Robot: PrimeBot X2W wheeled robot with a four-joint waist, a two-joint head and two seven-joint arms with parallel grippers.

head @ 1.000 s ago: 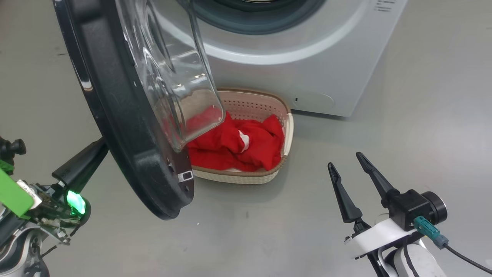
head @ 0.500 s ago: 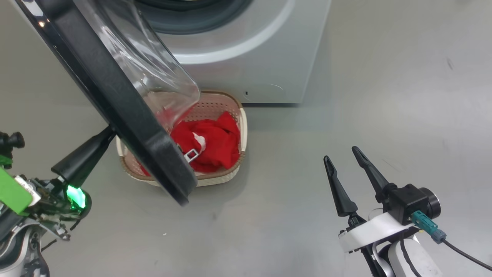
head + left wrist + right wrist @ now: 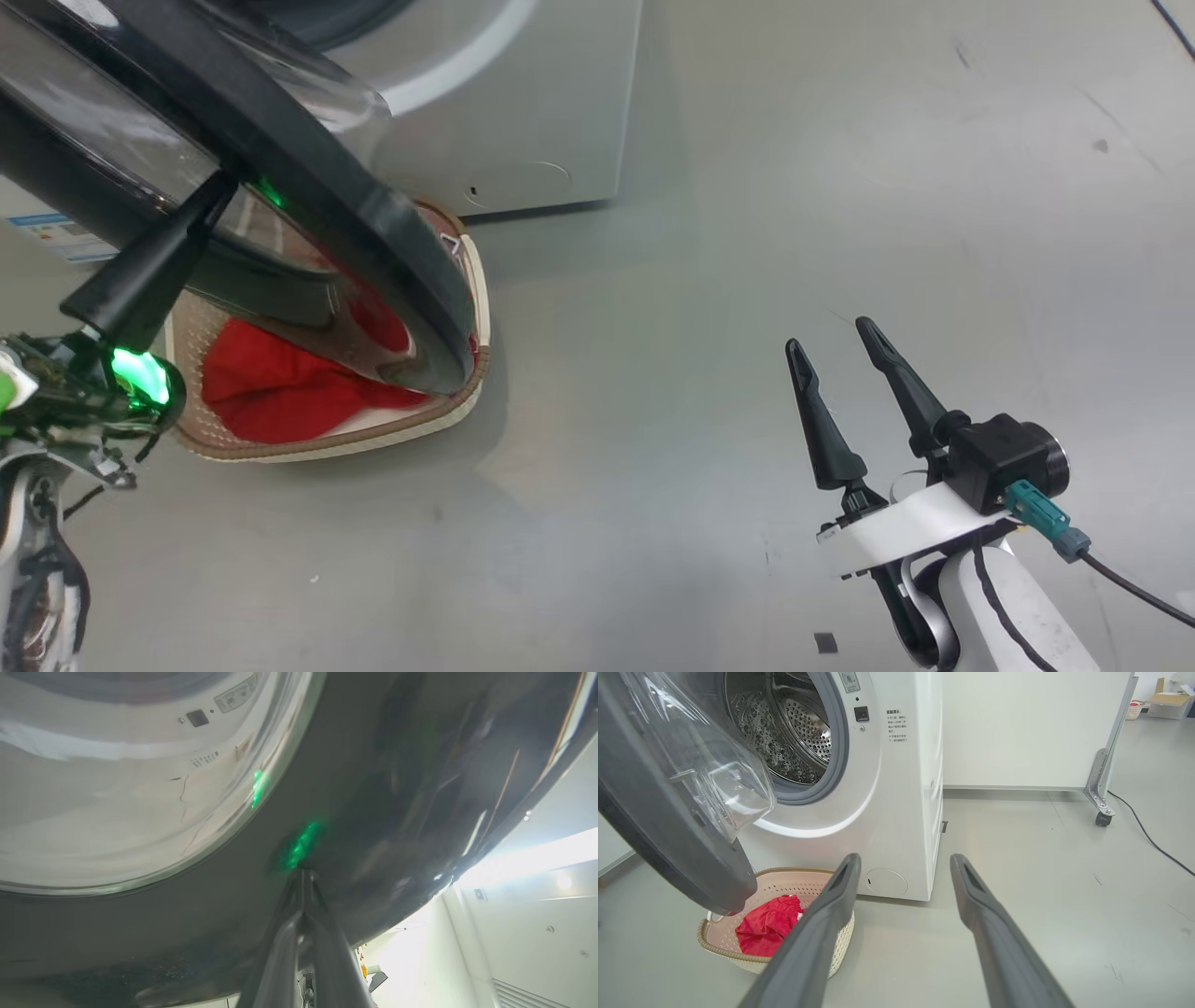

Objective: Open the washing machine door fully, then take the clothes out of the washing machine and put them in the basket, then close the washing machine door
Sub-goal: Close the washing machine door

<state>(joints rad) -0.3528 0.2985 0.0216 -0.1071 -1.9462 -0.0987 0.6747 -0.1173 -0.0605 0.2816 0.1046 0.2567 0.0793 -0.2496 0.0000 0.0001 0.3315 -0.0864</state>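
The left end effector [image 3: 220, 181], drawn together, touched its tip to the glossy black washing machine door [image 3: 373, 243], which stood ajar over the cream basket [image 3: 373, 434] of red clothes [image 3: 261, 392]. The right end effector [image 3: 828, 334] hovered spread apart above the floor [image 3: 653, 373], well clear.

Clothes [image 3: 266, 397] and basket [image 3: 327, 446], both part-hidden under the washing machine door [image 3: 373, 243], itself cut by the head view's top and left edges and blurred in the left wrist view.
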